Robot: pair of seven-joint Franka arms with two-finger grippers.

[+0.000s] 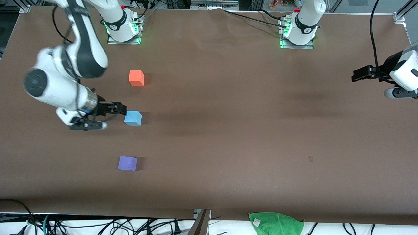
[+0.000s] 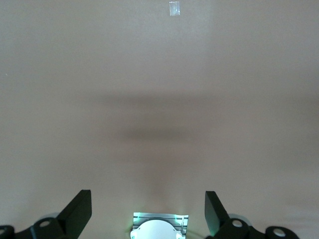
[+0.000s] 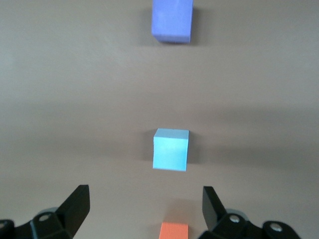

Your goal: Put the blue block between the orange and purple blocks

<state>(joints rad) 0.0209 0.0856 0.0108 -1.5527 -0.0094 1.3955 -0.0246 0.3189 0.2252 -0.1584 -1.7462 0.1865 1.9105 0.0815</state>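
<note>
Brown table (image 1: pixel 228 130), bare over most of its top. Right gripper (image 1: pixel 119 108) up over the table's right-arm end, fingers (image 3: pixel 75 206) spread wide and holding nothing, just beside the blue block (image 1: pixel 133 118). Left gripper (image 1: pixel 361 74) waiting over the left arm's end, fingers (image 2: pixel 77 211) wide apart too, well away from the cubes. Blue block on the table between orange block (image 1: pixel 136 78) and purple block (image 1: pixel 127 163), all three apart in a rough row.

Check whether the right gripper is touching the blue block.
Apart. In the right wrist view the right gripper is open, its fingers spread wide with bare table between them and the blue block.
</note>
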